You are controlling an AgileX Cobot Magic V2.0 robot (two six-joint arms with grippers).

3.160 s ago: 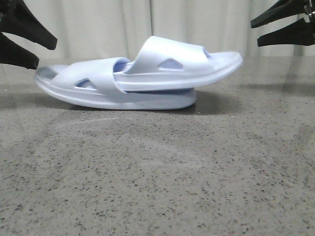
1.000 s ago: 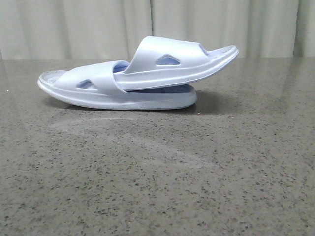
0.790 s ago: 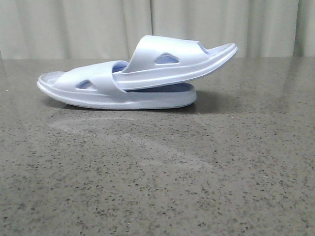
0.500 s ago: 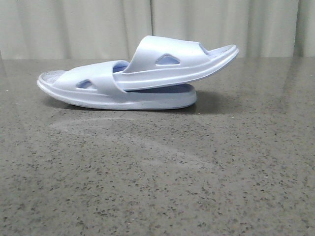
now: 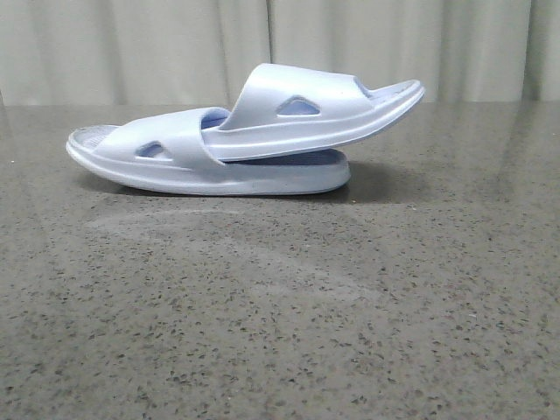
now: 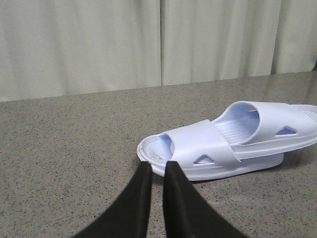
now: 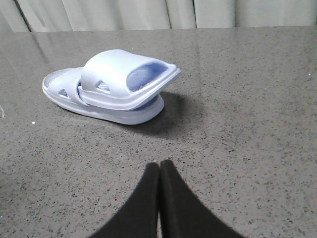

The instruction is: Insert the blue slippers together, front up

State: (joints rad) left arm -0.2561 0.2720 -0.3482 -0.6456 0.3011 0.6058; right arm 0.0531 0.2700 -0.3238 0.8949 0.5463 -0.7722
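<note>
The two blue slippers lie nested at the far middle of the table. The lower slipper [image 5: 166,149] rests flat. The upper slipper [image 5: 297,105] is pushed under the lower one's strap, and its right end tilts up off the table. Both show in the left wrist view [image 6: 198,146] [image 6: 277,126] and the right wrist view [image 7: 133,115] [image 7: 114,69]. My left gripper [image 6: 157,166] is drawn back short of the lower slipper's rim, with only a narrow slit between its fingers, and holds nothing. My right gripper [image 7: 159,164] is shut and empty, well back from the pair. Neither gripper shows in the front view.
The grey speckled table [image 5: 280,332] stretches in front of and to both sides of the slippers. A pale curtain [image 5: 175,44] hangs behind the table's far edge.
About three seconds ago both grippers were open at the upper corners of the front view; they have since left it. The slippers have held still over the last second.
</note>
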